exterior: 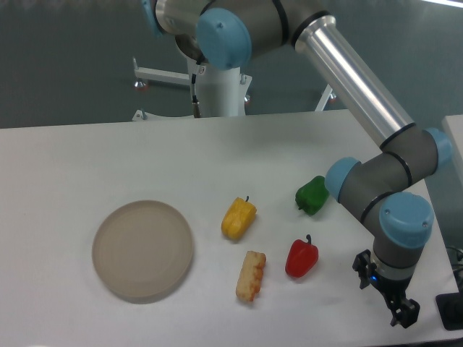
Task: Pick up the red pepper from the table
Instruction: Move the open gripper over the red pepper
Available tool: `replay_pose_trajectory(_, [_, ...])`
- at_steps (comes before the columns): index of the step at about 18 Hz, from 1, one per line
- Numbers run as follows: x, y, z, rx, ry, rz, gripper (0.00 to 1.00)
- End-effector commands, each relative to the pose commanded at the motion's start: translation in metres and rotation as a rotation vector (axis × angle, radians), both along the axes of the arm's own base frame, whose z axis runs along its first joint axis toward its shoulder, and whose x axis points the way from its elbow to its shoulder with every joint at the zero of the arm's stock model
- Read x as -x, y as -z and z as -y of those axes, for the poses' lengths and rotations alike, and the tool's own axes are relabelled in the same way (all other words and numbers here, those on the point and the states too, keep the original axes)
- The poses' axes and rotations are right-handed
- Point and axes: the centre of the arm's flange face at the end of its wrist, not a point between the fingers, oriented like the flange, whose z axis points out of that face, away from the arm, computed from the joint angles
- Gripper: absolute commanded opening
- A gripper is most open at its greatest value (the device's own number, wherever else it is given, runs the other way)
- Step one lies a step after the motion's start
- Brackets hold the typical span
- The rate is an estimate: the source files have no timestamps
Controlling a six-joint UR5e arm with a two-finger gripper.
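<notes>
Well, the red pepper point(301, 258) sits on the white worktop point(108, 159), some way off the hand point(402, 315) toward the middle of the worktop, untouched. The hand hangs low near the worktop's near edge, holding nothing; its fingers are small and dark from where I stand, and I cannot tell whether they are spread or closed. The pepper looks like a light, hollow toy, stiff enough to take a squeeze, but its glossy, rounded skin will probably be slippery. I would close on the broad body, across the widest part below the short dark stem, not on the stem itself. Beyond the pepper from the hand lie a corn-like piece point(250, 275) and a yellow pepper point(238, 217); a green pepper point(312, 195) is farther back, so the approach looks unobstructed.
</notes>
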Motion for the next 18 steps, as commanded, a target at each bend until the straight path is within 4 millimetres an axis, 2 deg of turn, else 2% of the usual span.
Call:
replay_pose_trajectory(7, [-0.035,-0.023,0.018,-0.002,-0.065,0.049,1.0])
replay_pose_trajectory(9, [-0.057,-0.032,0.016,-0.015,-0.095,0.072,1.0])
replay_pose_trajectory(10, [-0.067,-0.032,0.015,-0.01,-0.106,0.08,1.0])
replay_pose_trajectory(14, [-0.087,-0.039,0.02,-0.019,-0.217,0.116,1.0])
replay_pose_trajectory(16, [-0.101,-0.03,0.03,-0.036,-0.334,0.208,1.0])
replay_pose_trajectory(18, [-0.105,-0.026,0.037,-0.028,-0.358,0.216,1.0])
